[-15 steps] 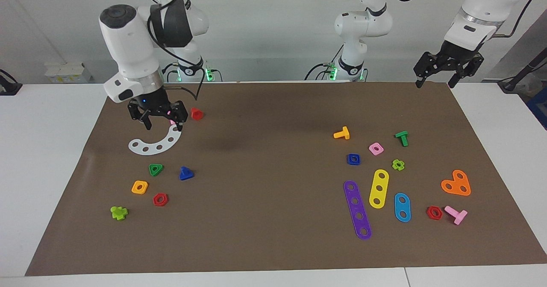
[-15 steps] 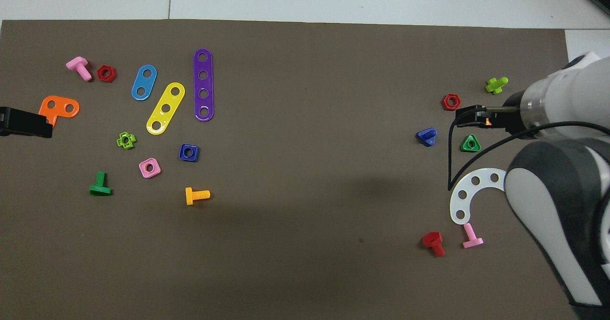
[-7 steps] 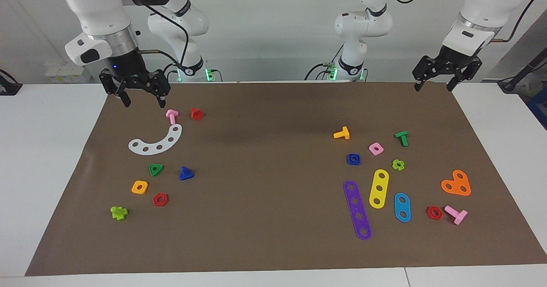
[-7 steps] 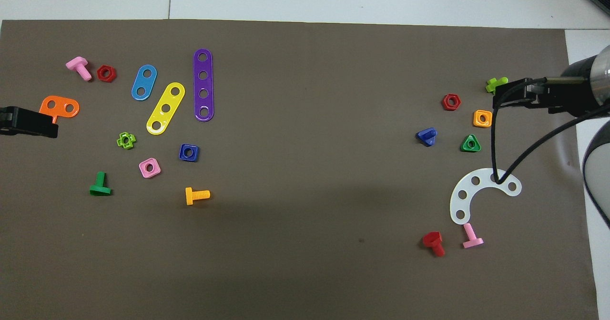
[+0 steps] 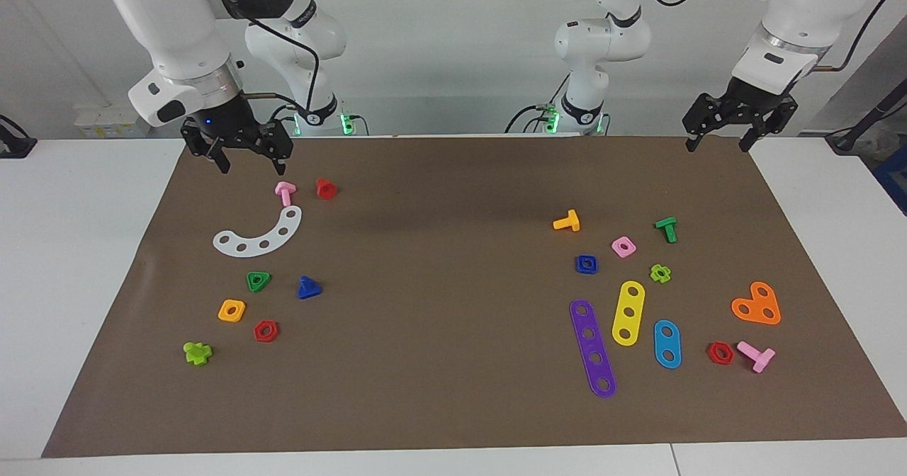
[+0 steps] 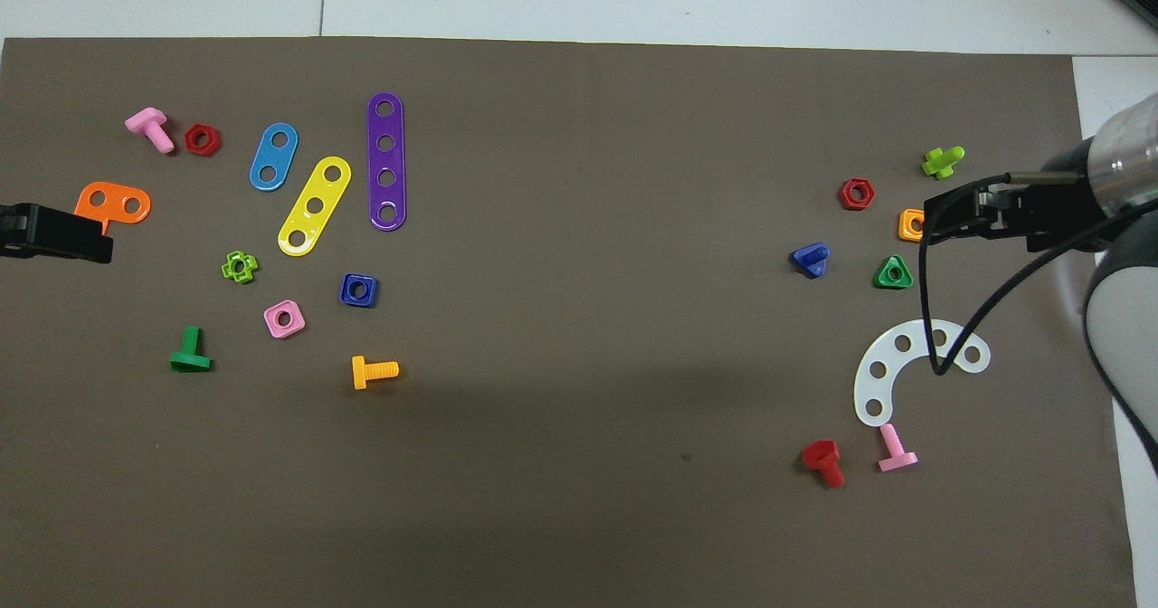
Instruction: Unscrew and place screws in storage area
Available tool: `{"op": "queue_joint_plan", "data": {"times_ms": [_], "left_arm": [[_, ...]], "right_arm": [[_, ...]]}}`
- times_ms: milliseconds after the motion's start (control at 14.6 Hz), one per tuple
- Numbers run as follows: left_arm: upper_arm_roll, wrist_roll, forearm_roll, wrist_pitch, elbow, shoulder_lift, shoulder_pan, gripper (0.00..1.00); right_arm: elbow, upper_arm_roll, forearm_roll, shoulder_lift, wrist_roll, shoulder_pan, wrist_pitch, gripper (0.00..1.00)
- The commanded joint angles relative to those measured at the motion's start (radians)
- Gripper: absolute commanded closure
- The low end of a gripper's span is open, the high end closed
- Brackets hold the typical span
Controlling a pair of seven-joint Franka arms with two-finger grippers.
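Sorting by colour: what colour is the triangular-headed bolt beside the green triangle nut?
Blue; it shows best in the overhead view.

Orange square nut (image 6: 910, 224) half under right end effector (image 6: 945, 219)

Opposed high views, shared mat (image 5: 453, 405)

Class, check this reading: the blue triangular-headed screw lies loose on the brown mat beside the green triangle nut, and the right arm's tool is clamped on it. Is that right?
Not quite. The blue screw does lie loose on the mat beside the green triangle nut, but the right tool is not clamped on it: the facing view shows it raised, open and empty, near the pink bolt.
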Motion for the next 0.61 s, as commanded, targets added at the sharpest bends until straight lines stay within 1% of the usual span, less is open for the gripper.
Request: {"op": "queue_joint_plan", "data": {"times_ms": [0, 547], "left_arm": [[-0.005, -0.007, 0.022, 0.009, -0.024, -0.017, 0.003, 0.0], [-0.002, 0.002, 0.023, 0.015, -0.022, -0.017, 0.003, 0.0]], "right_arm": [[-0.093, 0.002, 0.017, -0.056, -0.039, -0.007, 0.056, 0.0], [-0.106, 0.005, 0.02, -0.064, -0.036, -0.002, 0.044, 0.0]]}}
